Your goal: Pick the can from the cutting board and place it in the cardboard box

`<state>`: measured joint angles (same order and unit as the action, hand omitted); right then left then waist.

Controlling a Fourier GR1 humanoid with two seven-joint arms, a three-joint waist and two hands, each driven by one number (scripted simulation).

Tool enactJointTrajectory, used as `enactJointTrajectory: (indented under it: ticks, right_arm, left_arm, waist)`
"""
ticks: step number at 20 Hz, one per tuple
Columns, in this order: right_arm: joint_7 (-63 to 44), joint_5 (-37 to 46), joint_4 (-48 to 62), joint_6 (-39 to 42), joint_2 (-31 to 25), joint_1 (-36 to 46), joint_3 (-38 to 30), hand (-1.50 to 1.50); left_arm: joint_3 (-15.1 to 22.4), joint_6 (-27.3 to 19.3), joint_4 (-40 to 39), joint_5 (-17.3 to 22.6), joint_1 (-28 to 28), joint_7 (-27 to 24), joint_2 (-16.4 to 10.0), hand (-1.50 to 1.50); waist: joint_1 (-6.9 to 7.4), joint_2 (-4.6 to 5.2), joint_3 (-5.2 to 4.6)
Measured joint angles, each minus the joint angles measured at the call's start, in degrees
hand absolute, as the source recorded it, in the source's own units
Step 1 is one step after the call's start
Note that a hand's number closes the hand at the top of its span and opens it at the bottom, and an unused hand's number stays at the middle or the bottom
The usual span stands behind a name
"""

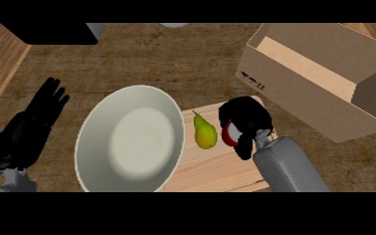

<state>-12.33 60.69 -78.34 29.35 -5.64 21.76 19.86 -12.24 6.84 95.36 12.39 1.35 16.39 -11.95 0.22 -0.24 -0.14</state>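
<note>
A wooden cutting board [213, 167] lies at the lower middle of the counter. On it my right hand [246, 117] curls round a red can [228, 133], of which only a red and white sliver shows under the fingers. The open cardboard box [294, 82] stands to the upper right, just beyond the board's far corner. My left hand [37, 117] rests open at the left edge, fingers pointing up, away from the board.
A large white bowl [132, 139] overlaps the board's left side. A yellow-green pear [205, 131] lies on the board between the bowl and the can. A dark block [55, 32] sits at the top left.
</note>
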Motion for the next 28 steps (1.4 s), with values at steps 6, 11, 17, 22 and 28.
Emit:
enactJointTrajectory:
  ticks: [6, 11, 17, 22, 28]
  right_arm:
    - [1.19, 2.97, 2.29, -3.01, 1.41, 1.44, -0.14, 1.5]
    - [-0.24, 4.8, -3.64, -5.04, 2.27, 0.17, 0.31, 1.5]
    - [-2.83, 4.79, -19.08, -2.24, 2.73, -1.13, 1.13, 1.5]
    - [-8.44, 3.92, -31.11, 2.06, 4.27, 2.93, -2.45, 1.5]
    - [-15.15, 3.8, -39.04, 5.13, 4.93, 8.05, -9.55, 1.5]
  left_arm:
    - [-0.6, 0.15, 0.8, 0.01, 0.54, 1.1, -0.25, 0.0]
    - [-1.07, 0.54, -1.04, -0.25, 0.77, -0.01, -0.19, 0.0]
    - [-1.5, 0.09, -0.59, -0.26, 1.03, 0.56, -0.21, 0.0]
    - [-1.72, 0.7, -0.51, -0.08, 0.33, 0.34, -0.43, 0.0]
    - [-1.48, 0.16, -0.64, -0.46, 1.8, 0.99, -0.35, 0.0]
  waist:
    - [-0.04, -0.05, -0.04]
    - [-0.28, 0.09, 0.07]
    - [-0.74, -0.04, 0.11]
    - [-0.7, -0.09, 0.11]
    - [-0.54, 0.04, 0.11]
